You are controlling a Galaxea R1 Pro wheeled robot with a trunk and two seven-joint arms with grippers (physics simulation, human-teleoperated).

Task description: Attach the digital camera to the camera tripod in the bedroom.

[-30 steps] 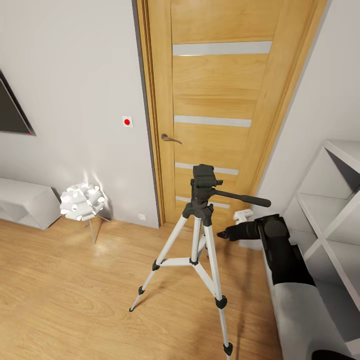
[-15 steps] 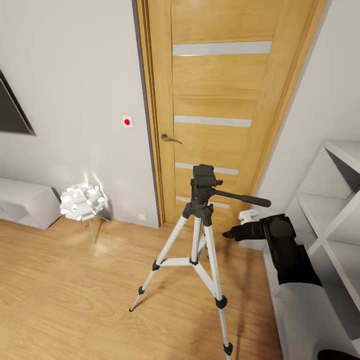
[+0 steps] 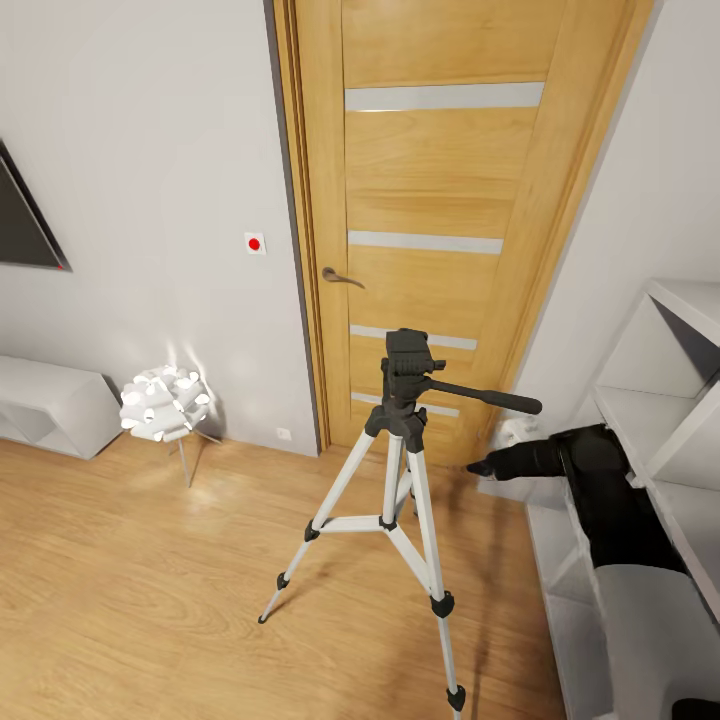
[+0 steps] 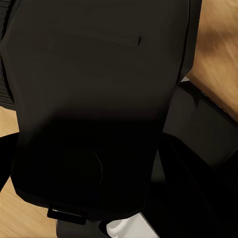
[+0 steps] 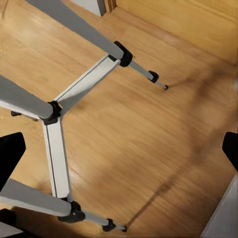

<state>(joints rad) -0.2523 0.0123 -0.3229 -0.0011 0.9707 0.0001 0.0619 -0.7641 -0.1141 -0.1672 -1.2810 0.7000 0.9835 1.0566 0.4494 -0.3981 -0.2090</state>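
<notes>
One camera tripod point(image 3: 405, 470), one door point(image 3: 440, 220), one lamp point(image 3: 163, 402)

Right arm point(image 3: 610, 500) outstretched forward, wrist level, right gripper point(image 5: 119, 148) with jaws apart

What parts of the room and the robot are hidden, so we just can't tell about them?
- Left wrist view: a dark, close black shape blocks the camera; what it is cannot be told.
- Head view: the right gripper is small and dark beside the camera tripod, so its opening is unclear there.
- Head view: the white shelf is cut off by the picture's edge.
- Where the digital camera is.
</notes>
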